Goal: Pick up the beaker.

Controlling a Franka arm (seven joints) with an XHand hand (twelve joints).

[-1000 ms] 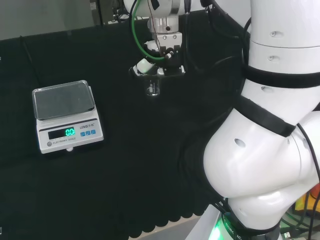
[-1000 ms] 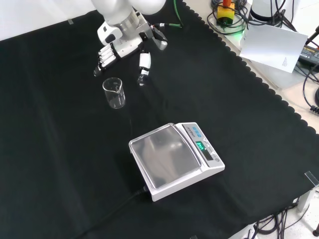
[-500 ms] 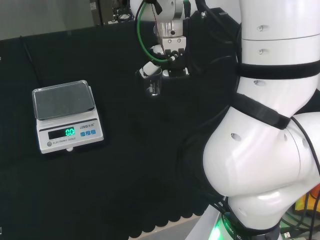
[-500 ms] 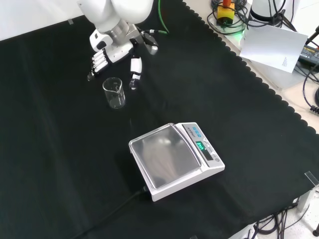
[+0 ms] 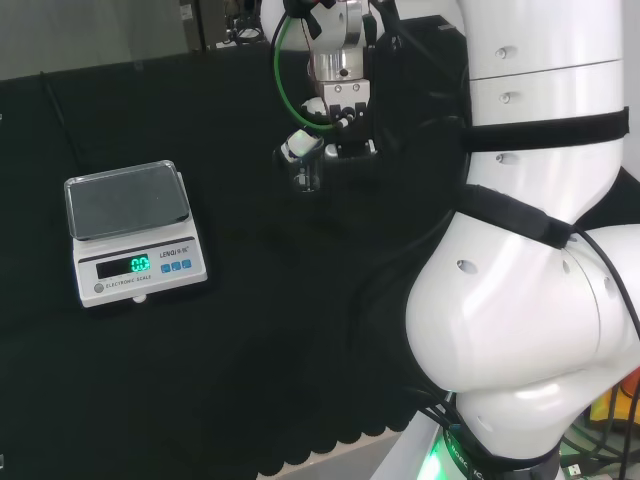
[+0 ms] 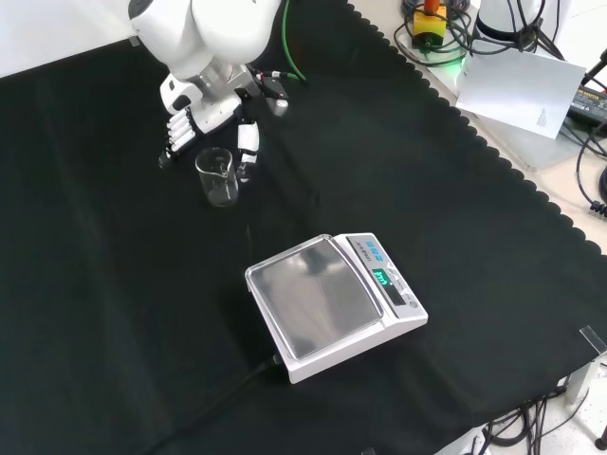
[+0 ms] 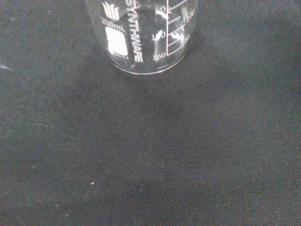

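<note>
In the front view the clear glass beaker (image 6: 217, 176) stands upright on the black cloth (image 6: 114, 313), up and left of the scale (image 6: 332, 301). The hand (image 6: 204, 112) hangs spread wide just above it, fingers (image 6: 177, 137) left of the rim, thumb (image 6: 248, 145) right.

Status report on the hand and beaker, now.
Hand open, fingers either side of the beaker, not gripping yet. Beaker upright on the cloth. Scale well clear; nothing in the way.
</note>
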